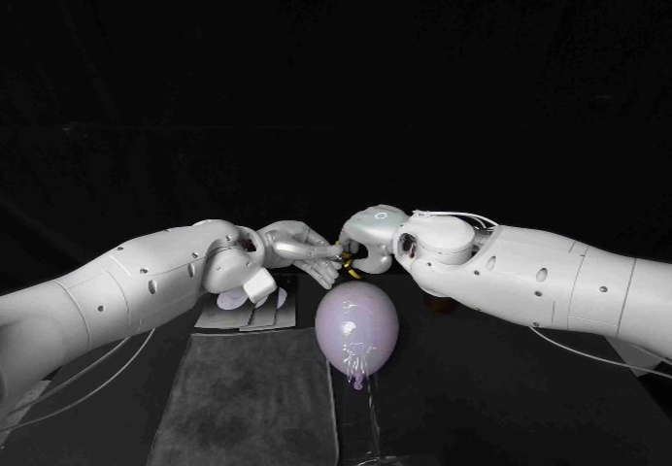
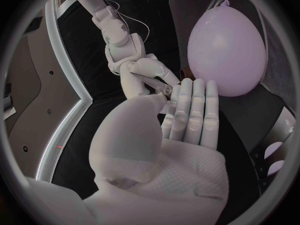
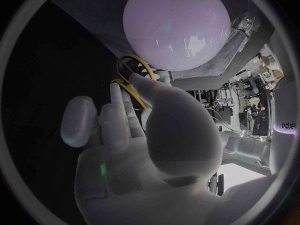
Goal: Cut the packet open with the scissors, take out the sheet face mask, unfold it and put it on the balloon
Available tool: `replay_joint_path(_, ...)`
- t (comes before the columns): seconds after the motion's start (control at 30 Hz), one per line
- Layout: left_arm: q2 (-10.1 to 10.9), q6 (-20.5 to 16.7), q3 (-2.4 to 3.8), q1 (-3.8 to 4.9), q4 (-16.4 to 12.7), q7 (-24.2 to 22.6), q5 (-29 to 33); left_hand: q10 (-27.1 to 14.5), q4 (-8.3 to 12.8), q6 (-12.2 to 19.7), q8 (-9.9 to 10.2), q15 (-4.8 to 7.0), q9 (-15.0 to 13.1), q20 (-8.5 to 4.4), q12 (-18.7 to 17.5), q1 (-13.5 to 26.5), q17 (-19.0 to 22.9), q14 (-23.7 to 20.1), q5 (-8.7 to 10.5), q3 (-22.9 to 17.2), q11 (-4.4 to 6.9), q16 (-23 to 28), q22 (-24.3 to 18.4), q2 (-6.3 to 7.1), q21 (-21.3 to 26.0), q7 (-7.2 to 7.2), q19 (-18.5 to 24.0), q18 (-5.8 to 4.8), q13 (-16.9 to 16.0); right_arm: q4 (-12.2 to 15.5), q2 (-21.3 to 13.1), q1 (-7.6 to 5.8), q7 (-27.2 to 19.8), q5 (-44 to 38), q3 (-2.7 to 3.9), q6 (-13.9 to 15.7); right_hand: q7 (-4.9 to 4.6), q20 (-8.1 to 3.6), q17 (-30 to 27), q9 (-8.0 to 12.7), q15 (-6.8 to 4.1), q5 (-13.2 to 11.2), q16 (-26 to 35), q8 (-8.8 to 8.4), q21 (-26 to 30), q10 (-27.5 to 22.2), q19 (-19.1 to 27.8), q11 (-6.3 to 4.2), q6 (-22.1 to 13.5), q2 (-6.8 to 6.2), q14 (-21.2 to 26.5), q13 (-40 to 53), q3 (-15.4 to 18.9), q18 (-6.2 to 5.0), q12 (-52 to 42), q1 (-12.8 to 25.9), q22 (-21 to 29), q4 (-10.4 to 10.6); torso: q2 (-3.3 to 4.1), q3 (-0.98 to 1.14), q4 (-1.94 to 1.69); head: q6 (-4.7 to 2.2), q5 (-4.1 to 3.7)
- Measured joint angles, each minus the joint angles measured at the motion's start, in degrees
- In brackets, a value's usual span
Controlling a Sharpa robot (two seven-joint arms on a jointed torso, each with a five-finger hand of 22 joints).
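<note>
The flat silvery packet (image 1: pixel 246 313) with pale oval markings, as I take it to be, lies on the black worktop (image 1: pixel 532 408) under the left hand (image 2: pixel 181 130), at the far end of a grey fabric mat (image 1: pixel 238 408). It looks whole, so I judge that cutting, taking out the mask, unfolding it and dressing the balloon are all left to do.

The right hand (image 3: pixel 144 135) holds the yellow-handled metal scissors (image 3: pixel 131 80) by their thin blades, the loops reaching towards the left hand. That hand's fingers lie straight and pressed together, their tips at the loops; I cannot tell whether they pinch them.

The smooth, egg-shaped pale-lilac rubber balloon (image 1: pixel 357 328) stands knot-down on a thin stand, just in front of both hands, and its glossy skin is bare.
</note>
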State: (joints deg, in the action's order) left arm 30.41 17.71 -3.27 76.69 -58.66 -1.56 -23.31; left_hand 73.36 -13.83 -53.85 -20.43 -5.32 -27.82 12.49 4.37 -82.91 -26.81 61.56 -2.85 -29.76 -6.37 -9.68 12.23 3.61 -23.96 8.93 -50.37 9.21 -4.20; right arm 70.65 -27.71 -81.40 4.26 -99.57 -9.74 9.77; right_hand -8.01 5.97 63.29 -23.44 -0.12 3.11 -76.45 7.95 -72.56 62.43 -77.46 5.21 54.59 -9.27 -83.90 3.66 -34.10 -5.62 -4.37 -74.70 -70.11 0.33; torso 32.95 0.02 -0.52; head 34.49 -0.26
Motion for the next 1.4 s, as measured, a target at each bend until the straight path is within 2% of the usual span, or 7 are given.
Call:
replay_joint_path(0.13,0.12,0.07,0.04,0.03,0.00,-0.36,0.12,0.08,0.00,0.00,-0.18,0.00,0.01,0.00,0.00,0.00,-0.06,0.00,-0.01,0.00,-0.08,0.00,0.07,0.00,0.00,0.01,0.00,0.00,0.00,0.29,-0.36,0.04,-0.46,0.63,-0.04,0.37,0.11,0.00,0.01,-0.20,0.00,0.00,0.00,0.13,0.00,0.96,0.00,-0.25,0.11,0.00,0.00,0.00,-0.39,0.00,0.00,0.00,-0.23,0.06,0.00,0.00,0.00,-0.05,-0.04)
replay_joint_path(0.17,0.15,0.08,0.07,0.04,0.00,-0.49,0.16,0.08,1.14,0.02,-0.06,0.00,0.00,0.00,0.00,-0.27,-0.06,0.00,-0.17,-1.14,-0.08,0.00,0.10,-0.27,0.00,0.03,0.00,0.00,0.00,0.35,-0.43,0.07,-0.60,0.86,-0.06,0.53,0.22,0.00,0.06,-0.23,0.00,-0.01,0.00,0.27,0.00,1.39,0.00,-0.28,0.27,0.00,0.00,0.00,-0.39,0.00,0.00,0.00,-0.28,0.06,0.00,-0.01,0.00,-0.07,-0.04)
replay_joint_path(0.2,0.14,0.14,0.16,0.11,-0.01,-0.74,0.26,0.07,4.79,0.13,0.28,0.00,0.00,0.00,0.00,-0.52,-0.06,0.00,-0.11,-4.79,-0.08,0.00,0.10,-0.52,0.00,0.10,0.00,-0.02,0.00,0.43,-0.46,0.14,-0.80,1.20,-0.13,0.71,0.18,0.00,0.10,-0.34,0.00,-0.01,-0.01,0.48,0.00,1.57,0.00,-0.30,0.47,0.00,0.00,0.00,-0.44,0.00,0.00,0.00,-0.32,0.11,0.00,-0.01,0.01,-0.09,-0.04)
replay_joint_path(0.23,0.12,0.18,0.22,0.18,-0.02,-0.94,0.36,0.07,5.31,0.14,0.46,0.00,0.03,0.00,0.00,-0.52,-0.06,0.00,0.00,-5.31,-0.08,0.00,0.10,-0.52,0.00,0.11,0.00,-0.02,0.00,0.51,-0.46,0.21,-0.96,1.49,-0.18,0.87,0.07,0.00,0.12,-0.70,0.00,-0.01,-0.14,0.69,0.00,1.83,0.00,-0.23,0.76,0.00,0.00,0.00,-0.57,0.00,0.00,0.00,-0.36,0.23,-0.01,0.00,0.01,-0.13,-0.04)
replay_joint_path(0.7,0.05,0.46,0.29,0.41,0.15,-2.20,0.87,0.06,5.37,0.23,0.55,-0.04,-0.06,0.00,0.00,-0.52,-0.10,0.04,0.20,-5.37,-0.09,0.00,0.17,-0.51,0.00,0.20,0.00,-0.03,0.00,0.45,-0.34,0.37,-1.47,6.52,-0.31,3.09,-0.70,0.21,0.12,-0.85,0.45,-0.01,-0.22,1.10,-0.31,2.89,-0.20,0.22,1.39,0.01,-0.02,0.01,-0.23,0.01,0.22,1.07,-0.65,1.19,-0.03,-0.02,0.02,-0.27,-0.14)
replay_joint_path(1.3,-0.11,0.46,0.26,0.43,0.42,-2.08,0.87,0.05,5.37,0.23,0.55,-0.06,-0.18,-0.09,0.00,-0.43,-0.11,0.06,0.22,-5.38,-0.10,0.00,0.27,-0.43,-0.21,0.20,0.33,-0.04,0.01,0.20,-0.10,0.41,-1.29,9.32,-0.32,3.61,-0.68,0.21,0.03,-0.84,0.64,0.00,-0.22,1.11,-0.31,3.07,-0.20,0.42,1.41,0.00,-0.21,0.02,-0.21,0.01,0.22,1.51,-0.56,1.51,-0.02,-0.02,0.00,-0.15,-0.31)
replay_joint_path(1.4,-0.15,0.44,0.26,0.44,0.46,-2.04,0.87,-0.07,5.37,0.23,0.55,-0.05,-0.23,0.01,-0.23,-0.43,-0.11,0.06,0.23,-5.37,0.02,0.24,0.33,-0.43,-0.21,0.20,0.43,-0.39,0.01,0.23,-0.14,0.42,-1.28,9.72,-0.33,3.70,-0.68,0.21,0.04,-0.83,0.64,0.00,-0.49,1.11,-0.30,3.07,-0.20,0.42,1.41,0.00,-0.22,0.02,-0.05,0.01,0.22,1.51,-0.55,1.68,-0.01,0.01,0.00,-0.15,-0.38)
